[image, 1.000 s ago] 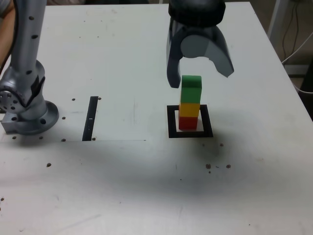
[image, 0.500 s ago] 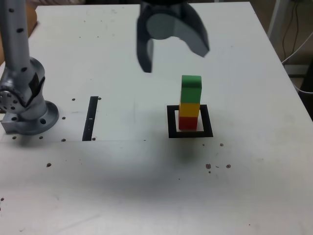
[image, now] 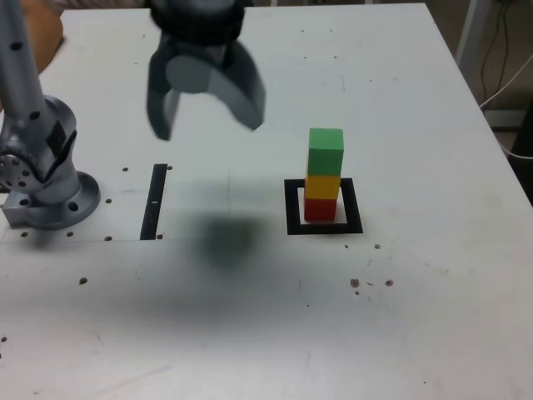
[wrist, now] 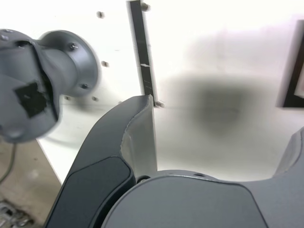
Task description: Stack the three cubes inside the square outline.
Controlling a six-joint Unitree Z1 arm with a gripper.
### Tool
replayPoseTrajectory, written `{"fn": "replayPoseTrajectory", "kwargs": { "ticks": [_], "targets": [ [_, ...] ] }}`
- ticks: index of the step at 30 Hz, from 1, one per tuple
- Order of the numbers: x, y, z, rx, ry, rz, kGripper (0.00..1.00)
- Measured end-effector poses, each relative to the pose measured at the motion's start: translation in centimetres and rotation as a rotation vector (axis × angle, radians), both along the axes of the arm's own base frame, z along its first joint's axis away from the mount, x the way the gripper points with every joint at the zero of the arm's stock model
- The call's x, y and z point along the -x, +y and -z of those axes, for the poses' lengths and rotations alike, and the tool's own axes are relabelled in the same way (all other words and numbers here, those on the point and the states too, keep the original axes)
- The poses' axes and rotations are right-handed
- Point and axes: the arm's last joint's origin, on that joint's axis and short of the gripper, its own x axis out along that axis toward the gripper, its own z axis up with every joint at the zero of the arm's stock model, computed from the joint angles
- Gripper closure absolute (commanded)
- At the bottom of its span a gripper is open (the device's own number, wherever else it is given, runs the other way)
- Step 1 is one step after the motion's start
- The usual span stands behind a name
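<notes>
The gripper point(image: 208, 125) hung high above the table point(image: 416, 317), toward the exterior view's left, well apart from the cubes. Its jaws stood wide open with nothing between them; one finger point(image: 161, 112) pointed down and the other finger point(image: 241, 96) curved outward. In the wrist view the gripper point(wrist: 223, 137) showed one dark finger point(wrist: 137, 142) in front, and the other finger only at the picture's edge. The arm's base point(image: 46, 179) sat at the exterior view's left edge of the table, w/ the black strip point(image: 154, 202) just beside it. A dark shadow point(image: 223, 237) lay on the table between the strip and the square outline point(image: 293, 208).

The 3 cubes stood in one upright stack inside the square outline: the red cube point(image: 321, 208) at the bottom, the yellow cube point(image: 322, 185) on it, the green cube point(image: 326, 151) on top. The green one seemed shifted a little from the yellow one, but the view was too coarse to be sure. In the wrist view only a corner of the square outline point(wrist: 295, 80) was seen, approx. at the edge, and it was blurred.
</notes>
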Motion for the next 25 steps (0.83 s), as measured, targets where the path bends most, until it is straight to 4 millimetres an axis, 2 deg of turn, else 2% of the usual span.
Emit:
{"fn": "replayPoseTrajectory", "kwargs": {
  "ticks": [3,7,15,19,25],
  "targets": [
    [0.5,0.1,0.9,-0.01,0.006,0.001,0.0],
    [1.9,0.3,3.3,-0.027,0.06,0.004,0.0],
    [4.4,0.7,6.4,-0.031,0.071,-0.008,0.01],
    [5.6,0.8,7.2,-0.03,0.079,-0.015,0.01],
    [7.1,0.9,7.3,-0.007,0.033,-0.02,0.0]
  ]
}}
